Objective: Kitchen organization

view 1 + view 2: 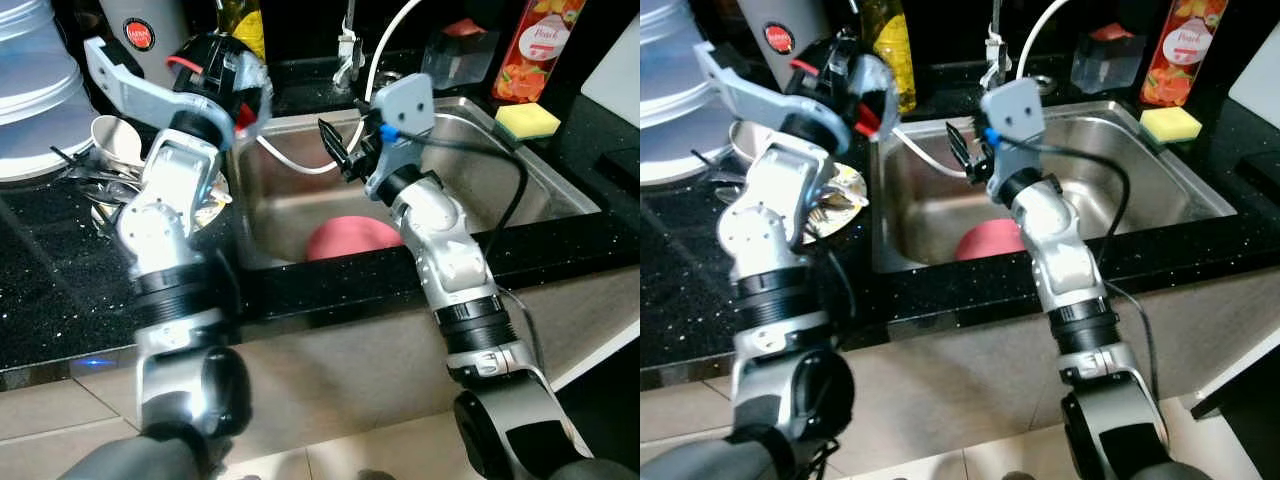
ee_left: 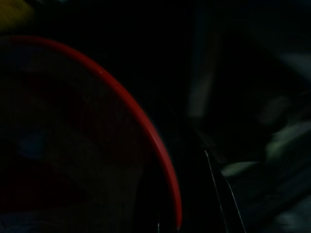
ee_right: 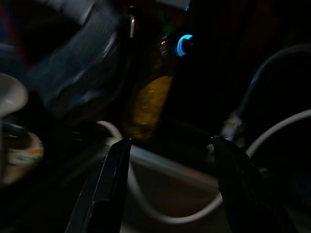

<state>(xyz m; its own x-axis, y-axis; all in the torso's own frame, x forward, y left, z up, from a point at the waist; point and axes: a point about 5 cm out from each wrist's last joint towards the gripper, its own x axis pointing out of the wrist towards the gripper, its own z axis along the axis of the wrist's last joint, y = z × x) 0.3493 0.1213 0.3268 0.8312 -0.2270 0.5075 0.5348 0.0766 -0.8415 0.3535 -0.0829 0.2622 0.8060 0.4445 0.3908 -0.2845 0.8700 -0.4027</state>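
I saw both arms raised over a black speckled counter [image 1: 60, 270] with a steel sink [image 1: 500, 170] set in it, right of centre. My right gripper [image 1: 338, 150] hung over the sink's left half, its two black fingers [image 3: 104, 184] spread apart with nothing between them. Below it, at the front of the basin, lay a pink round thing [image 1: 350, 238], and a white hose [image 1: 300, 165] curved along the sink's back wall. My left gripper [image 1: 235, 85] was at the upper left of the frame, over the sink's left rim, holding a red-edged object [image 1: 205, 60] in its fingers. A cup [image 1: 118, 140] and dishes sat at the left edge, a yellow sponge [image 1: 528, 120] and a juice carton [image 1: 538, 45] at the upper right
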